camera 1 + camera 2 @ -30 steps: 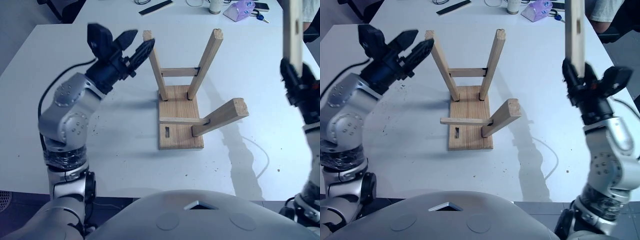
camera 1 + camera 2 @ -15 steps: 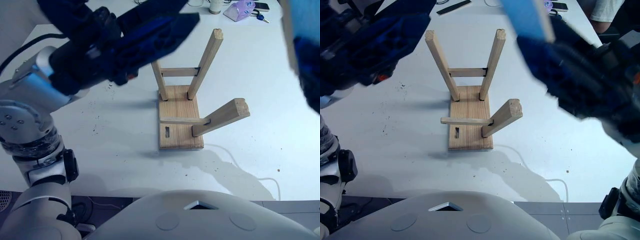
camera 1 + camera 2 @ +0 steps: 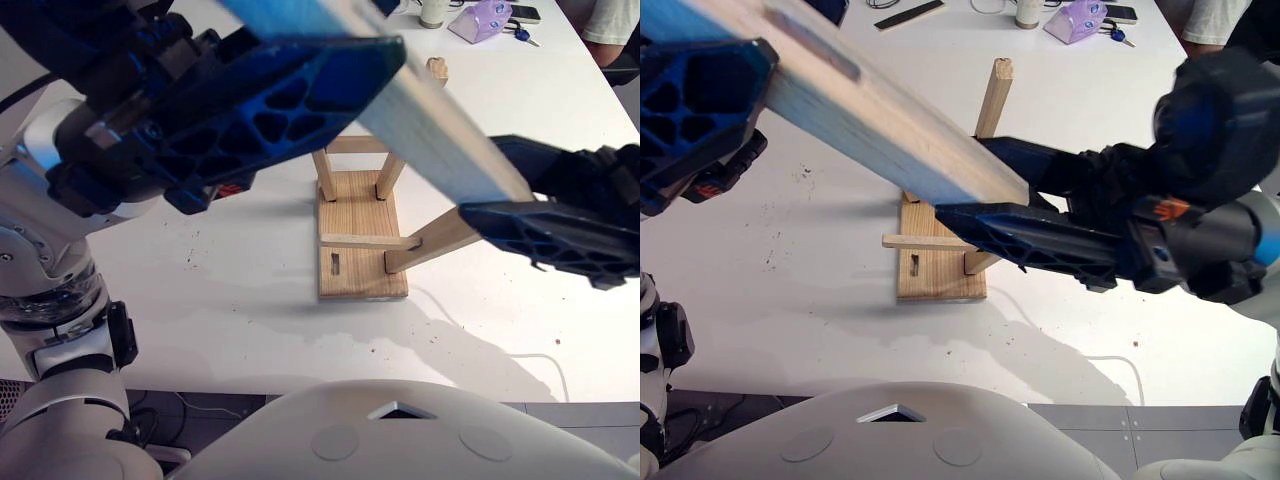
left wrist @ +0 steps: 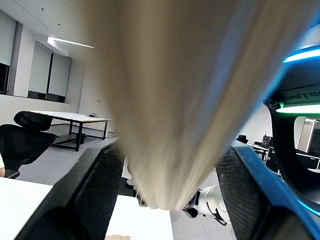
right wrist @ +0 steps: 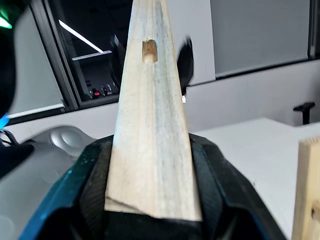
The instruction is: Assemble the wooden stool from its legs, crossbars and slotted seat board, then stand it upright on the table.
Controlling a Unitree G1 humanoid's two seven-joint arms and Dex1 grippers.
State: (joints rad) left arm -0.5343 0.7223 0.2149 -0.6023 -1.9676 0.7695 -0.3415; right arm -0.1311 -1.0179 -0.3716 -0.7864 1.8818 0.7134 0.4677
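Both arms have swung up and inward since a second ago: the loose leg, which stood upright at the right edge of the frame, now lies on a slant from the upper left toward the right of centre, close under the head camera, and the half-built stool on the table has not shifted. You have the right gripper clamped on one end of that leg; its wrist view shows the wood wedged tight between the two fingers, the peg hole facing out. The left gripper sits around the leg's other end, at the upper left, but I cannot tell whether it has taken hold or only brackets the wood. Holding the leg by one end and offering the free end across looks to me like a handover or regrip, so you can turn the peg end downward. Lower in the frame, at centre, the seat board lies flat, two upright legs at its far end tied by a crossbar. A third leg leans out to the right with its crossbar reaching left, and just below that bar an open slot waits, likely for the leg you carry.
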